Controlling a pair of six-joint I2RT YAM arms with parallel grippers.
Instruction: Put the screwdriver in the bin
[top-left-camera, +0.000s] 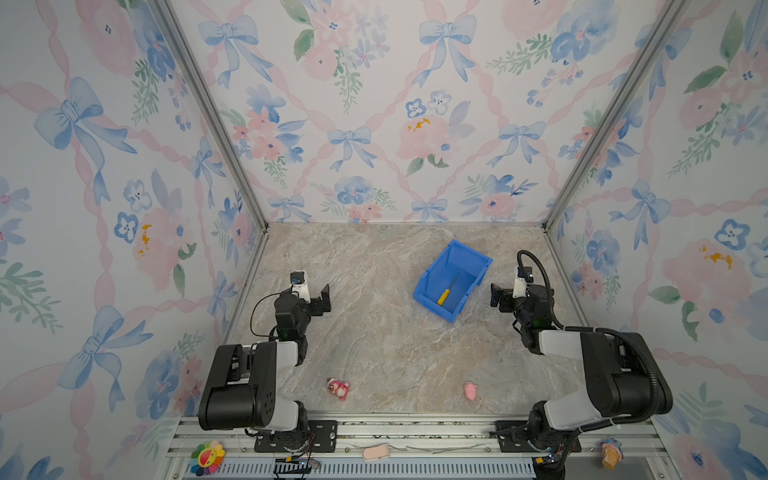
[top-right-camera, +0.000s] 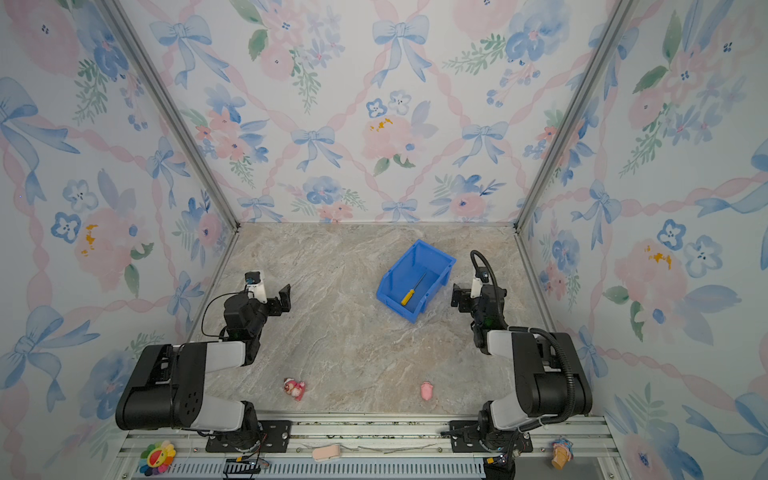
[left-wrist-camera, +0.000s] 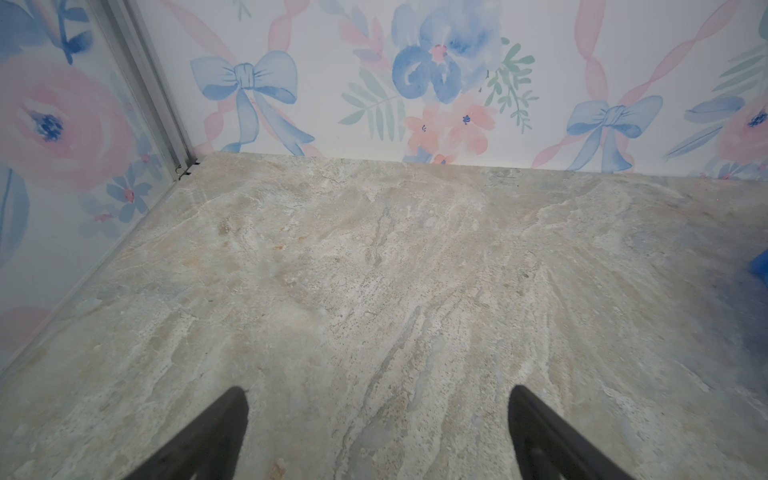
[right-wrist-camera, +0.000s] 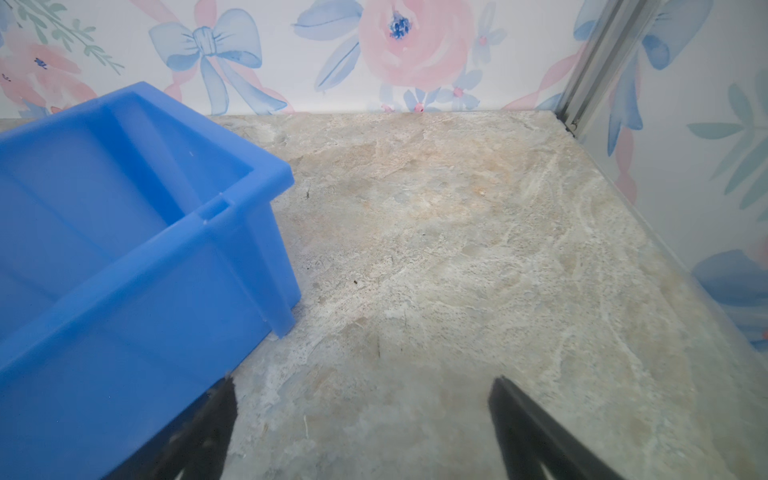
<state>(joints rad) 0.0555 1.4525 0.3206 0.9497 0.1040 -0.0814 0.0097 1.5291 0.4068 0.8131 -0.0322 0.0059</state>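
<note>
**Figure.** The small yellow-handled screwdriver (top-left-camera: 449, 289) with a thin grey metal shaft lay slantwise on the floor of the bright blue rectangular plastic bin (top-left-camera: 465, 251), handle toward the robot; the task therefore appeared complete. The jaws of the left arm (top-left-camera: 291, 311) and of the right arm (top-left-camera: 528, 307) stood spread and empty over the marbled counter (top-left-camera: 374, 340), the right just beside the bin's wall, both apparently held clear so nothing disturbed it.

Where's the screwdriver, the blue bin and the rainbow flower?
screwdriver (top-left-camera: 444, 296): in a top view, on its yellow handle.
bin (top-left-camera: 467, 258): in a top view, on its far inner wall.
rainbow flower (top-left-camera: 207, 457): in a top view, on its red middle.
</note>
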